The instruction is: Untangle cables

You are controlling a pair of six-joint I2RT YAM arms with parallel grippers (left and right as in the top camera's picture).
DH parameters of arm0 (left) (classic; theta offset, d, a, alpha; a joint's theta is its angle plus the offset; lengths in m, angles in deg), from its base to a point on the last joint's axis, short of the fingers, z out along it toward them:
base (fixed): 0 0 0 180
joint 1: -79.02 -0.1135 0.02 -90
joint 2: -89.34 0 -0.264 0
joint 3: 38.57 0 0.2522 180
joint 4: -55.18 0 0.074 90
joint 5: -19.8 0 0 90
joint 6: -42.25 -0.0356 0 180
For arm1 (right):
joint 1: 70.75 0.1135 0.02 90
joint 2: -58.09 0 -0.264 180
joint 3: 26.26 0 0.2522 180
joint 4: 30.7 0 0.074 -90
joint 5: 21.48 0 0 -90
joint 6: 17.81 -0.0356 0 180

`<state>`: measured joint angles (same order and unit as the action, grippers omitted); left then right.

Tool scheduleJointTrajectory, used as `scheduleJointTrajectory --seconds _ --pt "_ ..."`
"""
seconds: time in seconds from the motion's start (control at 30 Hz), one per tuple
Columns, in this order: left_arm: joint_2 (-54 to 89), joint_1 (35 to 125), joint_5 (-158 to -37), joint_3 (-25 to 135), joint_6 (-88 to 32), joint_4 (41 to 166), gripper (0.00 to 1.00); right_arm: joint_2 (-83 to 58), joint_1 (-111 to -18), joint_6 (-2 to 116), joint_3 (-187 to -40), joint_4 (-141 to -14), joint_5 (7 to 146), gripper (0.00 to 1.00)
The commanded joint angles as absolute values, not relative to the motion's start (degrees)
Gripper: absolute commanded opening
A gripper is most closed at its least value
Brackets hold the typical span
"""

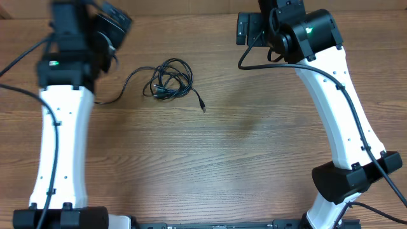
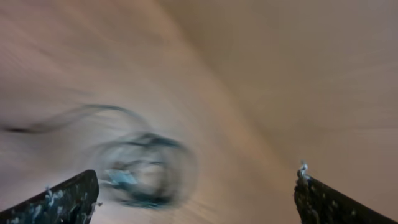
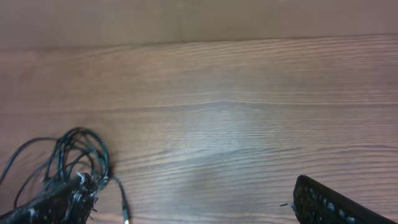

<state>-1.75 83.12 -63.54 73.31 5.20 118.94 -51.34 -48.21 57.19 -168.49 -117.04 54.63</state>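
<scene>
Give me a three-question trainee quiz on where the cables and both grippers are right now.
1. True or false: the right gripper holds the cables.
2. The cables lie nearer which arm? A) left B) right C) midway between both
3. Fill in: the fingers of the left gripper stand ___.
Key: 1 false, they lie loose on the table; 2 A, the left arm; 3 open.

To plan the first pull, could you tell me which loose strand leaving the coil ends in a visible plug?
The strand running right of the coil; its plug lies free. The other strand runs left toward the left arm.
</scene>
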Motion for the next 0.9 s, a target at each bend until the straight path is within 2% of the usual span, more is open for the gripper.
scheduleJointTrajectory --seconds 0.0,0.1,0.23,0.4,0.57,0.87 --pt "-1.9 89.9 -33.0 74.1 -4.9 122.2 1.0 -50.0 -48.2 63.2 -168.7 -117.0 63.4 1.0" --pt "-0.9 92.7 -32.4 75.0 -5.9 123.2 1.0 -51.5 -48.2 69.8 -168.7 -116.4 73.9 1.0" --pt "1.9 91.5 -40.1 78.8 -6.7 124.4 1.0 -55.9 -48.2 70.5 -168.6 -114.7 74.9 1.0" --pt "6.2 89.3 -49.3 83.4 -11.7 124.6 1.0 -62.9 -47.5 58.8 -168.6 -112.9 74.9 0.98" --pt "9.3 89.2 -49.1 83.7 -14.5 126.2 1.0 -68.5 -45.1 47.6 -168.6 -111.2 75.5 0.97" --pt "9.3 87.6 -48.9 83.7 -14.6 131.8 1.0 -77.0 -39.0 41.0 -168.6 -107.7 73.0 0.96"
